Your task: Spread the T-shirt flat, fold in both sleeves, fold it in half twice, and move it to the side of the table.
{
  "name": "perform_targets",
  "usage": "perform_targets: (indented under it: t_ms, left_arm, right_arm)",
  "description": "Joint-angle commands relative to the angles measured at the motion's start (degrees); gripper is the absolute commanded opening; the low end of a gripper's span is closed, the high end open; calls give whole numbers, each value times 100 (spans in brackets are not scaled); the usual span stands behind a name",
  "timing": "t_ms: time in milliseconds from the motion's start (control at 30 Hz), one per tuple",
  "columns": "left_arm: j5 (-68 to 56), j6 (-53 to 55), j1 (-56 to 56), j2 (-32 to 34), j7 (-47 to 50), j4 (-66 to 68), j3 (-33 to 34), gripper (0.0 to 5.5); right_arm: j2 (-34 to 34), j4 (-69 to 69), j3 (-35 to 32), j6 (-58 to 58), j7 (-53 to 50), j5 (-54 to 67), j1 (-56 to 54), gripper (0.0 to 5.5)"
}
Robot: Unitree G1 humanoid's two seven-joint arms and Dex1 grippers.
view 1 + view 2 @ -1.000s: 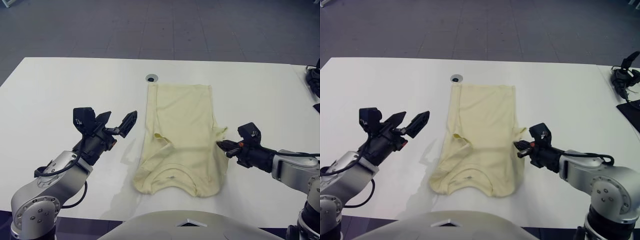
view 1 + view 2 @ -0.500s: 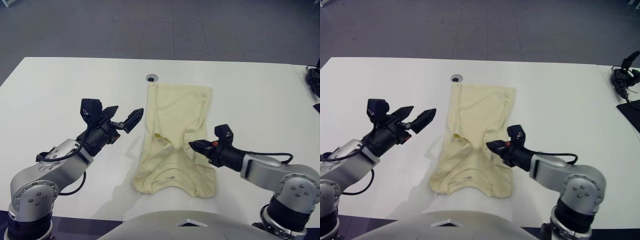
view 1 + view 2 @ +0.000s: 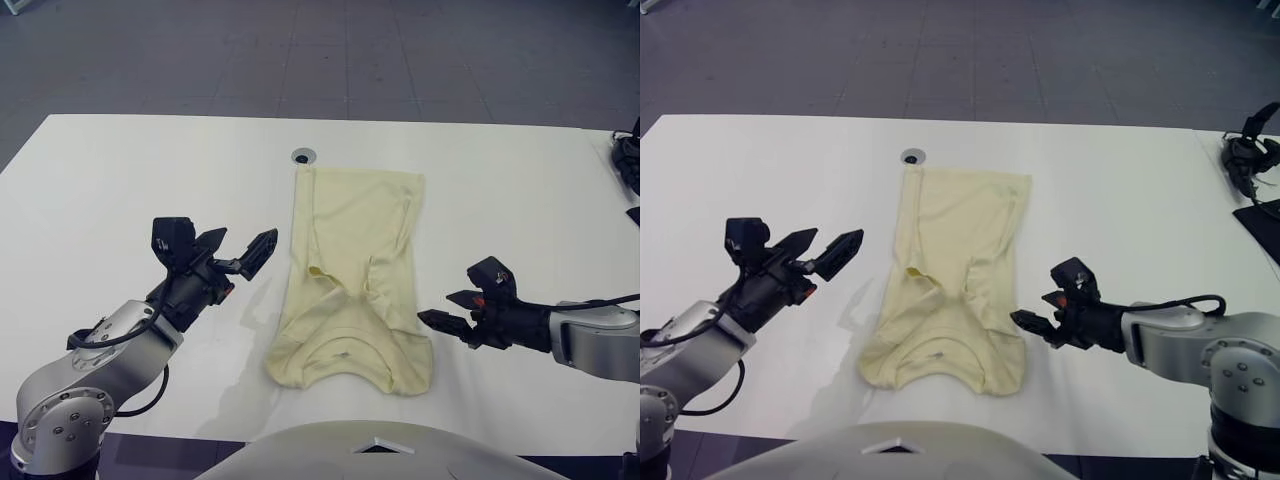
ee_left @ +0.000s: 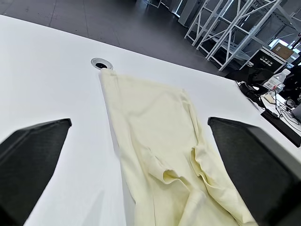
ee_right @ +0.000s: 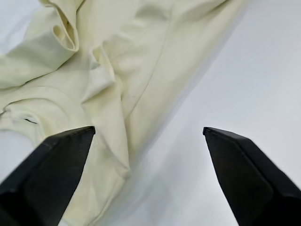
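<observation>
A pale yellow T-shirt (image 3: pixel 355 270) lies lengthwise in the middle of the white table (image 3: pixel 120 170), collar end toward me. Both sleeves are turned in over the body, with rumpled folds around the middle. My left gripper (image 3: pixel 250 236) hovers open just left of the shirt's left edge, nothing between its fingers; in the left wrist view (image 4: pixel 138 121) the T-shirt (image 4: pixel 155 117) stretches ahead. My right gripper (image 3: pixel 434 306) stands open just off the shirt's right edge near the collar end, holding nothing; the right wrist view (image 5: pixel 148 128) looks at the folded sleeve (image 5: pixel 101 70).
A round cable hole (image 3: pixel 304 156) sits in the table just beyond the shirt's far end. Black cables and gear (image 3: pixel 1250 155) lie at the table's far right edge. Bare tabletop spreads wide on both sides of the shirt.
My right gripper carried the right sleeve inward over the shirt, let it go and drew back to the right, now open. My left gripper edged toward the shirt, then back a little.
</observation>
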Motion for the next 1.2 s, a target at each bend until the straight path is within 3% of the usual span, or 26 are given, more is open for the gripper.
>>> perform_targets:
  t_ms: [33, 433, 900, 1200]
  left_arm:
    - [-70, 27, -102, 154, -22, 56, -16, 540]
    - [-116, 39, -256, 230, 8, 102, -143, 540]
    - [-63, 9, -200, 224, 9, 88, -154, 540]
    - [92, -133, 188, 74, 97, -148, -138, 540]
  right_arm:
    - [-225, -211, 140, -183, 197, 5, 321, 462]
    - [-251, -208, 855, -717, 378, -553, 651, 254]
    - [-436, -215, 908, -879, 737, -899, 779, 5]
    - [-1414, -29, 597, -1031, 1757, -1462, 874, 2]
